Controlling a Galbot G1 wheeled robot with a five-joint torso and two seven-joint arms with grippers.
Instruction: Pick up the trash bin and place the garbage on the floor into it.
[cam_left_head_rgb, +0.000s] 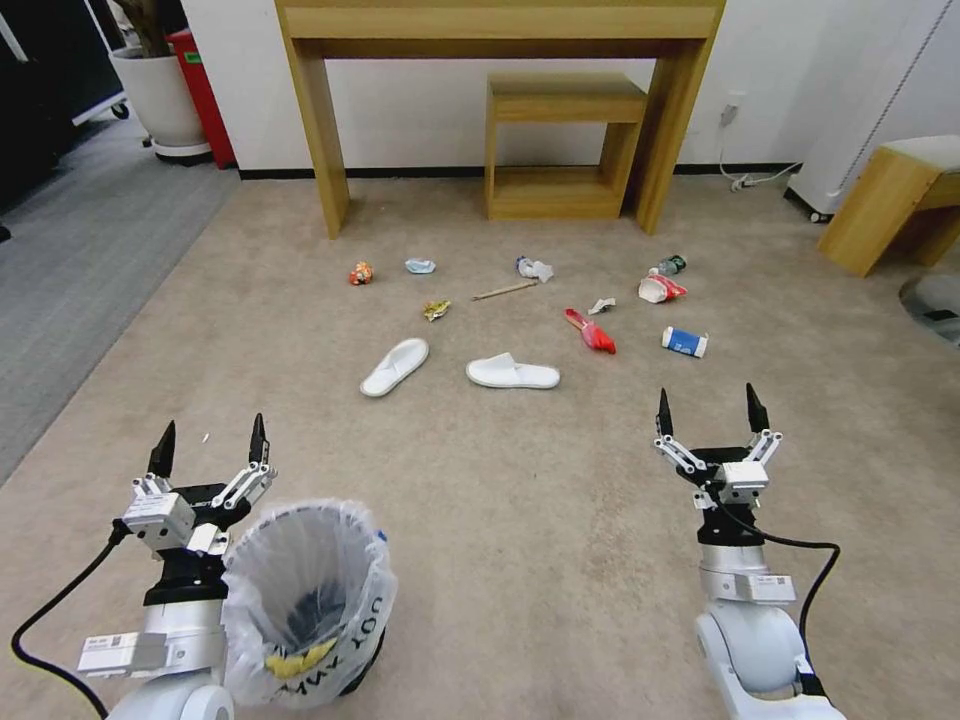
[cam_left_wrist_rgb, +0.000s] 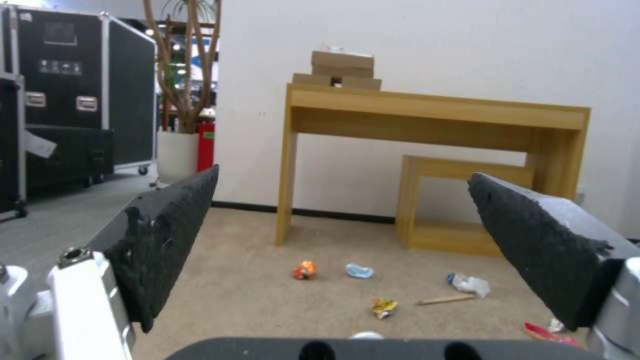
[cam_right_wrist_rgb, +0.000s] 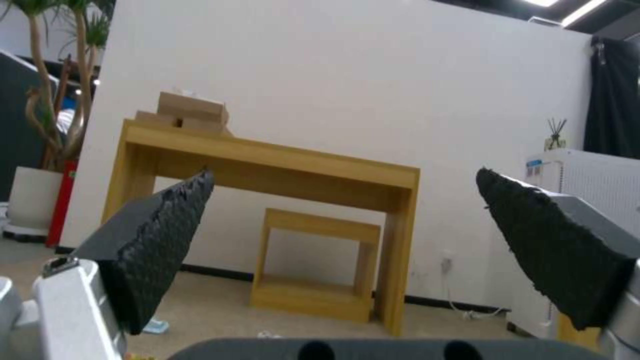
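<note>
The trash bin stands on the floor just beside the left gripper, whose fingers are spread apart and hold nothing. The right gripper hovers well apart over bare carpet, fingers also spread and empty. Farther off lie two white slippers, a red wrapper, a blue-white carton and a wooden stick, near a wooden desk.

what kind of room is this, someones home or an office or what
Probably an office or lab corner staged like a living room. A beige carpet strewn with litter and a wooden desk look homely, but black wheeled equipment cases stand beside a potted plant on a grey carpet strip.
</note>
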